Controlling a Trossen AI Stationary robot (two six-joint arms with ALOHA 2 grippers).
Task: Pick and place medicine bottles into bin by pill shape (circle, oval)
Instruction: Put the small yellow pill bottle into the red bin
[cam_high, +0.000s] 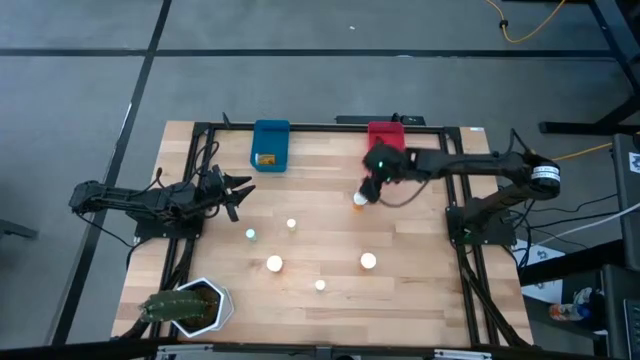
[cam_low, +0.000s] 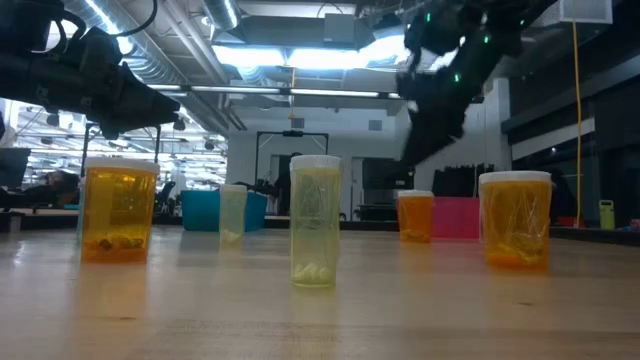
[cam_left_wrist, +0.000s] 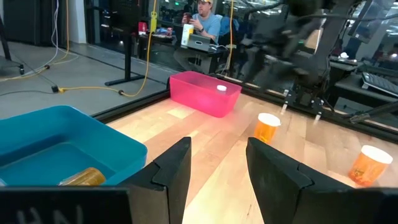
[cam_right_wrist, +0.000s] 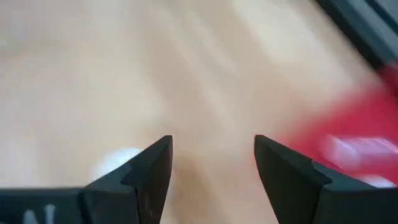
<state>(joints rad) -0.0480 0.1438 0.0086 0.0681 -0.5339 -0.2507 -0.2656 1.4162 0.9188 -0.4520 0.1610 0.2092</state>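
blue bin (cam_high: 270, 146), red bin (cam_high: 385, 135), amber btls (cam_low: 119, 213)

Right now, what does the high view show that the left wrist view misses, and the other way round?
Only the high view shows the potted plant at the table's near left corner, the left arm waiting at the table's left, and five white-capped bottles spread over the middle. Only the left wrist view shows a person seated beyond the table. Both show the pink bin and the right gripper near an orange bottle.
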